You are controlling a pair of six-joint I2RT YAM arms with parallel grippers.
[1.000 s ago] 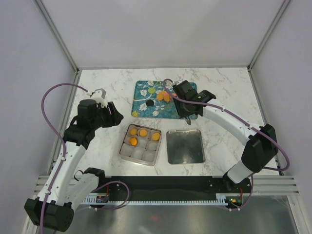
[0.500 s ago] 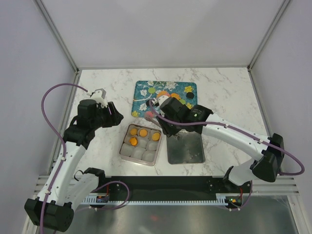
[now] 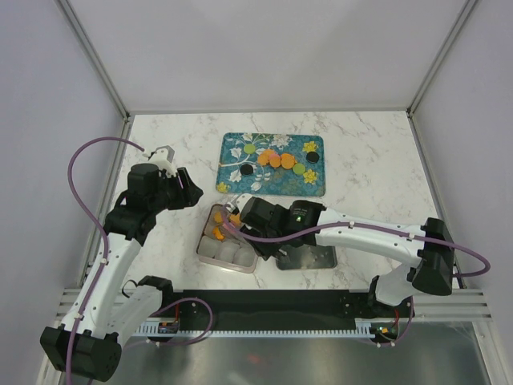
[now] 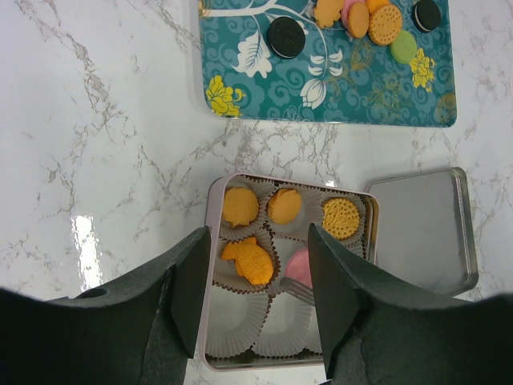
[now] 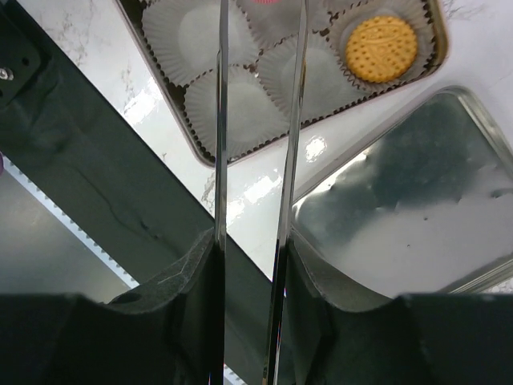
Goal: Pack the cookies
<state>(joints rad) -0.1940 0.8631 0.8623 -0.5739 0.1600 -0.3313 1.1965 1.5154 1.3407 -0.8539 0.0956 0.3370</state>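
The cookies lie in two places. Several stay on the teal tray [image 3: 313,183]: orange ones [image 3: 276,160], two black ones [image 4: 283,36] and two green ones [image 4: 403,46]. Several orange cookies [image 4: 240,207] sit in paper cups in the square tin [image 4: 210,241]. My right gripper [image 5: 250,249] is shut on metal tongs [image 5: 221,120]. The tong tips [image 4: 298,290] pinch a pink cookie [image 4: 302,267] over the tin's middle cup. In the top view that gripper [image 3: 244,218] hovers over the tin [image 3: 200,250]. My left gripper [image 4: 258,233] hangs open above the table by the tin's far left corner, holding nothing.
The tin's metal lid [image 5: 417,200] [image 3: 321,258] lies upturned right of the tin, half under my right arm. Empty paper cups [image 5: 240,112] fill the tin's near row. The black base rail [image 3: 264,301] runs along the table's near edge.
My right arm has swung from the teal tray down and left to the tin, carrying the pink cookie in the tongs. The left arm has not moved.
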